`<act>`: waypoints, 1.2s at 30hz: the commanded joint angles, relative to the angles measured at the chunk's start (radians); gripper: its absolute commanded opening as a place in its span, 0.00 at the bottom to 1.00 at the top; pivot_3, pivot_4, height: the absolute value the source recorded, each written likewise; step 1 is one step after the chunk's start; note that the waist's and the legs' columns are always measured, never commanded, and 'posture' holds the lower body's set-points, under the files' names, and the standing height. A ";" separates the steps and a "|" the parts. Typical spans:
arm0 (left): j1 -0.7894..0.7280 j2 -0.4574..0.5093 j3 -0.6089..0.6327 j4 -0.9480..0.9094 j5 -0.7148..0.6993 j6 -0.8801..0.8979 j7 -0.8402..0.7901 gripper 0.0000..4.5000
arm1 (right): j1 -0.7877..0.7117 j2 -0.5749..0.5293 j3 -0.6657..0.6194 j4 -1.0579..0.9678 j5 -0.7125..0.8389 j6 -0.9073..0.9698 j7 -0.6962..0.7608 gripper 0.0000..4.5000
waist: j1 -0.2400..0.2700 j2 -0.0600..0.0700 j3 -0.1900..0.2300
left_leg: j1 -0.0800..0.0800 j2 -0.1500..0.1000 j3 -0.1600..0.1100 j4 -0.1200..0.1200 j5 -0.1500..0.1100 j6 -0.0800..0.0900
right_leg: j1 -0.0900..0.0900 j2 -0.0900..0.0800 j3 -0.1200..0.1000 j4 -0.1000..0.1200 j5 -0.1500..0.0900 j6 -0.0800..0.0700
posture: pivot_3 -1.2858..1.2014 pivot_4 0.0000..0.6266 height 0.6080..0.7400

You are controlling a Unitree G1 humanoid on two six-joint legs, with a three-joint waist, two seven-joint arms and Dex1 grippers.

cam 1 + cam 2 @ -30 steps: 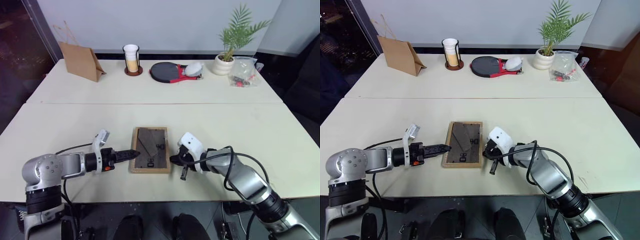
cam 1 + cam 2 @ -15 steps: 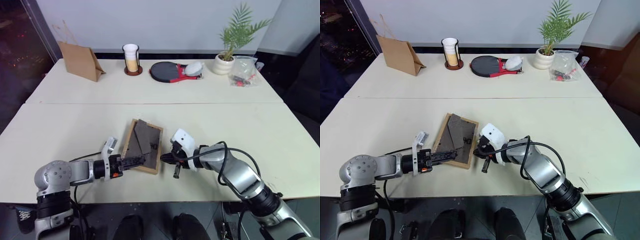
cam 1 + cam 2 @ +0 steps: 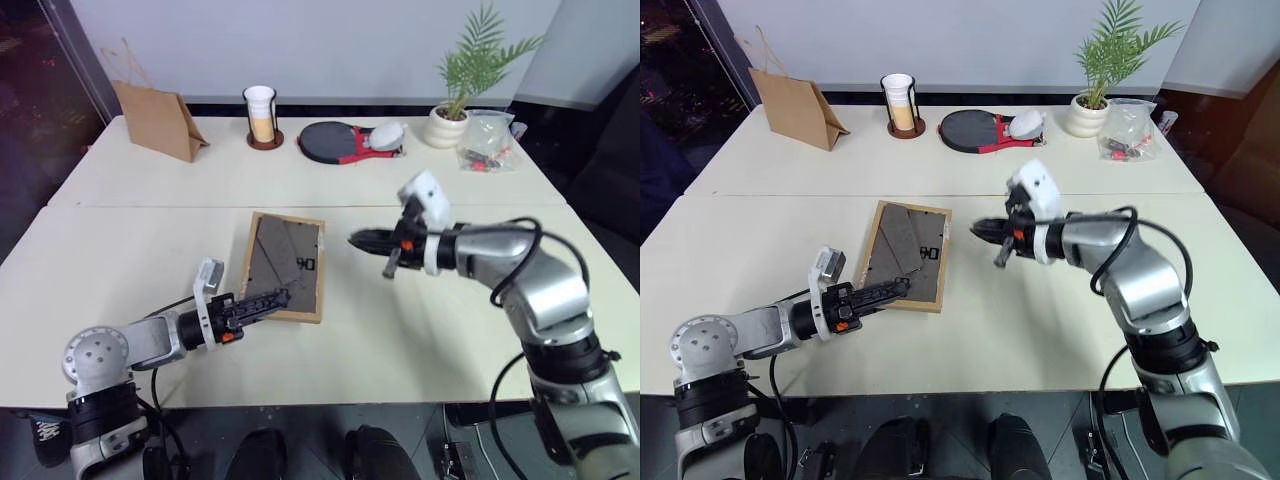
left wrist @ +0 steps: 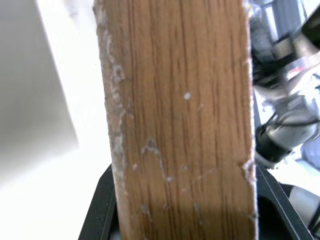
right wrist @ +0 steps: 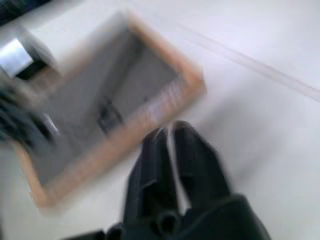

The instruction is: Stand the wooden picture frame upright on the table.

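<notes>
- So since the earlier frames: the small rectangular picture frame with the light natural-wood border and dark grey-brown back panel (image 3: pixel 284 266) has gone from lying flat to tipped up, left edge raised, right edge low by the large cream-white desk (image 3: pixel 450 340). The right gripper (image 3: pixel 365 240) was down beside it and has now swung up and away.
- The left gripper (image 3: pixel 262 301) has its jaws clamped on the left edge of the frame. In the left wrist view the wood border (image 4: pixel 180 125) sits right between the black fingers.
- The right gripper's jaws are narrow, only a slit between them, holding nothing. It hangs in the air at about 3 o'clock from the frame, near but apart.
- The frame sits in the near half of the desk, just this side of the seam, back panel facing up toward the camera.
- Key relation: its long axis runs from 6 to 12 o'clock, across the left jaws, so I'd guess the left arm does the standing-up. It's the nearer one and already has the grip.
- Can't tell whether the easel leg is folded out.
</notes>
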 commanded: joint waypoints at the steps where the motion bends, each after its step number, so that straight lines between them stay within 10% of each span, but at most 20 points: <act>1: -0.005 0.002 -0.021 -0.044 -0.045 -0.040 -0.018 0.28 | -0.083 0.066 -0.021 0.029 0.102 0.083 -0.007 0.53 | -0.001 0.000 0.000 | 0.000 0.000 0.000 0.000 0.000 0.000 | 0.000 0.000 0.000 0.000 0.000 0.000 | 0.52 0.24 1.00; 5: -0.008 0.004 -0.053 -0.048 -0.052 -0.077 -0.029 0.28 | -0.156 0.138 0.002 0.133 0.129 0.105 -0.028 0.99 | 0.003 0.000 0.000 | -0.002 -0.001 0.000 0.001 0.000 0.000 | -0.001 -0.002 0.000 0.000 0.000 0.000 | 0.52 0.24 1.00; 18: 0.013 -0.002 -0.104 -0.090 -0.128 -0.161 0.012 0.28 | -0.224 0.213 0.160 0.303 0.095 0.013 0.005 0.99 | -0.001 0.001 0.000 | -0.005 -0.001 0.001 0.000 0.000 0.000 | -0.004 -0.002 -0.001 0.000 0.000 0.000 | 0.52 0.24 1.00; 36: 0.044 0.042 -0.166 -0.001 -0.099 -0.290 -0.014 0.28 | -0.227 0.107 0.035 0.051 0.242 0.169 -0.025 0.99 | 0.000 0.001 0.000 | -0.005 -0.001 0.001 -0.001 0.000 0.000 | -0.005 -0.003 0.000 -0.001 0.000 0.000 | 0.52 0.24 1.00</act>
